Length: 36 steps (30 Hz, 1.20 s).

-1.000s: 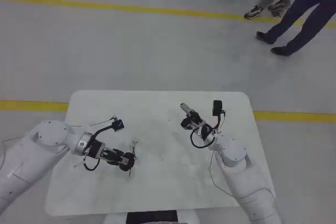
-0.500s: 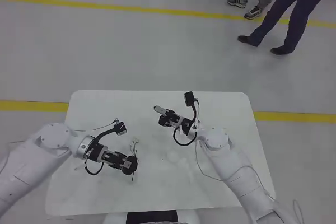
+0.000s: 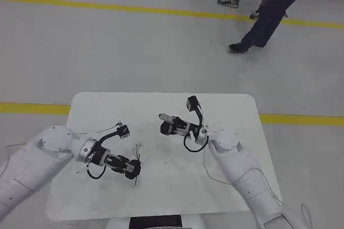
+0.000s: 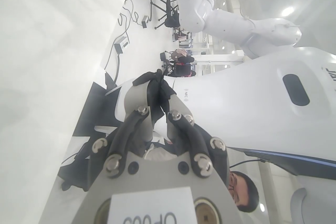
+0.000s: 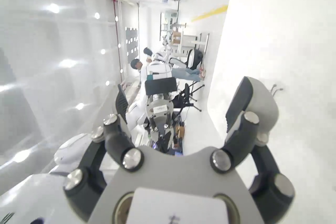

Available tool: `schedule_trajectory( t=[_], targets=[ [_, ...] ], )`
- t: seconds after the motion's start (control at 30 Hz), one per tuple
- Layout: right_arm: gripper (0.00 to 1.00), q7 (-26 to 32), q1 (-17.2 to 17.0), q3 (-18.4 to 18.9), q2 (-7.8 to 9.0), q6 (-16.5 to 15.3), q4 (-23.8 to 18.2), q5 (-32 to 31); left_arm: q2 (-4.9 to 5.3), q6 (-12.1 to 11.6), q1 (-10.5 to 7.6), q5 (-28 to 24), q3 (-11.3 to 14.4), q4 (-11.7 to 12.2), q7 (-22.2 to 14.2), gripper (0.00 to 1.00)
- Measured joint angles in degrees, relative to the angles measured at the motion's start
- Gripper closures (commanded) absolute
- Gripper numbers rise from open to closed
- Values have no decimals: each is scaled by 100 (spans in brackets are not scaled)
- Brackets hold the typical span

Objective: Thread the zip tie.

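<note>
Two tools work over the white counter (image 3: 229,109). Nearest the robot, over the front-left part, the left tool (image 3: 129,166) is clamped tight on the zip tie (image 3: 137,150) (a thin dark strand, hard to trace), whose loose ends poke out past it. From the left wrist view its fingers (image 4: 136,101) press together, with the black strand pinched at their tips. Farther out, near the counter's middle, the right tool (image 3: 163,123) hangs spread wide and empty, facing the left one; the two are near but apart. Over the last second the right tool has swung in from the counter's right side, while the left has barely stirred. I judge the approach nearly done: next the right tool must catch a free tail, so the tie can be fed through its head
</note>
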Motion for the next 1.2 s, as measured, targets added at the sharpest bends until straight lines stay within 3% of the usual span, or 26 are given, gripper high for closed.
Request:
schedule_trajectory(
  t=[0.23,1.2],
  targets=[
    [0,892,287,-362,-62,10,133,177,0,0,0,0,0,0,0,100],
    [0,869,218,-697,-133,-29,-237,406,0,0,0,0,0,0,0,100]
  ],
)
